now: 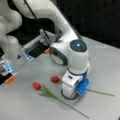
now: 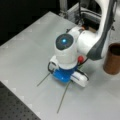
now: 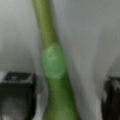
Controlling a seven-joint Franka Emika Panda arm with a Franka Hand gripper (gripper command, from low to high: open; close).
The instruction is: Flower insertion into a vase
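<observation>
In a front view the claw (image 1: 68,94) is down at the grey desk (image 1: 22,105), hidden under the white wrist housing, directly over the stem of one tulip (image 1: 55,79); that flower's red head lies just to the claw's left in this view and its thin stem comes out on the far side, running toward the view's right, so its long axis lies flat across the desk. A second tulip (image 1: 36,85) lies just in front of it, red head at the view's left, green leaves near the claw and its stem slanting to the bottom right, also flat. In a front view from the opposite side the claw (image 2: 65,78) sits beneath the blue and white wrist, with two thin stems reaching from under it toward the view's bottom left; the vase (image 2: 113,58), a brown upright cylinder with its open mouth pointing up, stands well apart at the view's right edge, holding no flower. In the wrist view a green stem (image 3: 53,65) runs top to bottom between the two dark fingertips (image 3: 17,96), which stand apart on either side without touching it.
</observation>
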